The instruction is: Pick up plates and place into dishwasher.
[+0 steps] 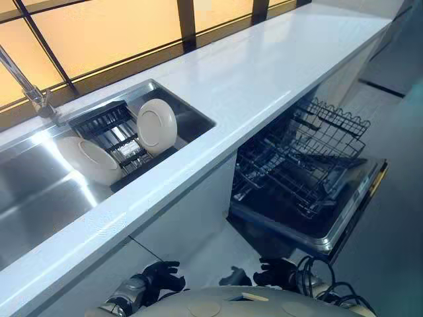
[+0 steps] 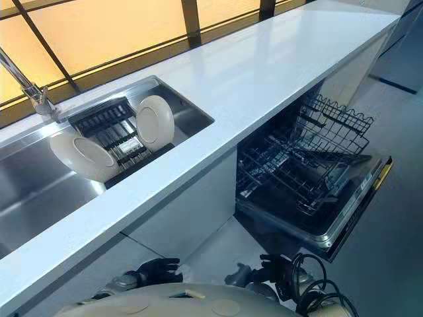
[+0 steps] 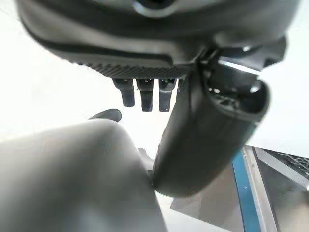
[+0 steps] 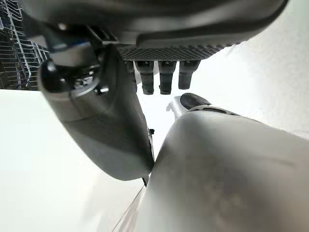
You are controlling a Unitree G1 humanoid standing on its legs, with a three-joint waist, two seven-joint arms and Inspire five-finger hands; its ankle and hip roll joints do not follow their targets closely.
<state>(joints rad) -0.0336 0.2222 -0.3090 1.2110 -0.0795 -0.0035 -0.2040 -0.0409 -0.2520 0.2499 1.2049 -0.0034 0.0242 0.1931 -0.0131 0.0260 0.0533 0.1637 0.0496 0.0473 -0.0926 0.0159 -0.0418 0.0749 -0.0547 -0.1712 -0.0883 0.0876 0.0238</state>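
Left plate (image 1: 89,158) and right plate (image 1: 156,125) stand on edge in sink rack (image 1: 109,122), upper left of frame; left hand (image 1: 162,274), bottom centre, lies nearer than right hand (image 1: 277,269); both hands relaxed, empty; dishwasher (image 1: 347,214) open at right.

Pretty bright overall. Light came from the glowing window (image 1: 112,33) far beyond the left hand (image 1: 158,276) and right hand (image 1: 274,272). The white countertop (image 1: 264,72) above them had a soft sheen, and the steel sink (image 1: 39,198) showed hot glare. The open dishwasher (image 1: 304,172) ahead of the right hand sat in shadow.
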